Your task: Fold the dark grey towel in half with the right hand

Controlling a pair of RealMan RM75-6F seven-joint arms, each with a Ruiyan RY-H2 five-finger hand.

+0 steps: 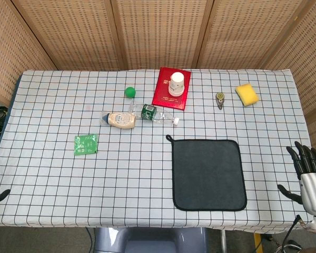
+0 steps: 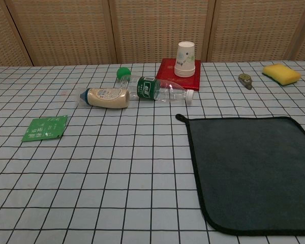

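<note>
Black fingers of my right hand (image 1: 307, 171) are spread, holding nothing, at the lower right edge of the head view, off the table. Dark grey towel (image 1: 208, 174) lies flat, unfolded, lower right of centre, near the hand, not touching.

Non-task items on the checked tablecloth (image 1: 52, 174), as we see them from the head and chest cameras.

We note a red book (image 1: 171, 88) at the far centre bearing an upturned paper cup (image 1: 177, 84); a green ball (image 1: 129, 91) to its left; a beige bottle (image 1: 120, 119) and a clear bottle (image 1: 159, 114) with a green label lying end to end; a green sachet (image 1: 86, 144) nearer the left; a yellow sponge (image 1: 246, 94) far right, with a small dark object (image 1: 219, 98) beside it.
</note>
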